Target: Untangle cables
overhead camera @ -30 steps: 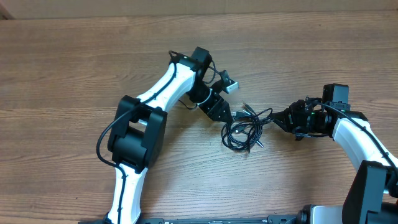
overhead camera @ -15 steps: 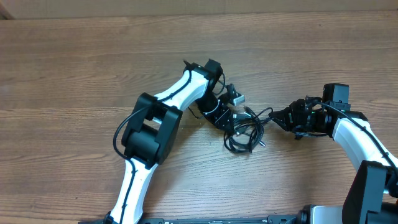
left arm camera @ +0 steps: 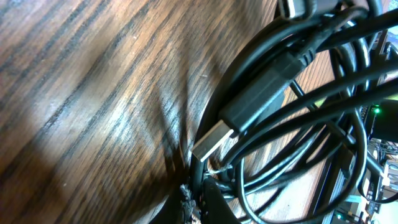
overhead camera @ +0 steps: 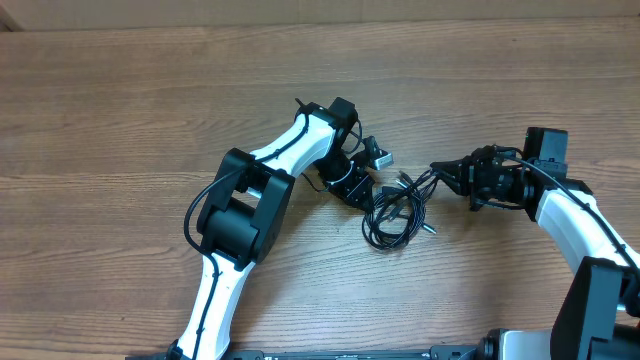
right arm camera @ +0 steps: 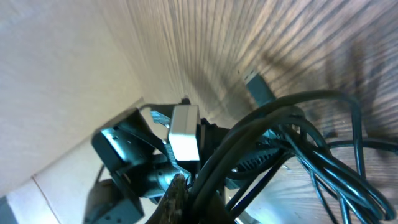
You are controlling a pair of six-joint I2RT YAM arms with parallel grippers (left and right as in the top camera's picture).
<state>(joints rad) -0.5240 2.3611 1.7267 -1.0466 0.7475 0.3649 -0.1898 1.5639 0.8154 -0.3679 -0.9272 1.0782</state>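
Left wrist close-up: silver USB plug (left arm camera: 214,140) among cables (left arm camera: 292,93), indistinct overhead.

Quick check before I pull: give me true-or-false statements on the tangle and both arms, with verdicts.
1. The cables form one tangled bundle on the table. True.
2. The right fingers are closed on the cables. True.
3. The left fingers are far from the bundle. False: they are closed on its edge, opposite the right fingers.
4. The cables are white. False: they are black.
5. A metal-tipped plug shows in the left wrist view. True.
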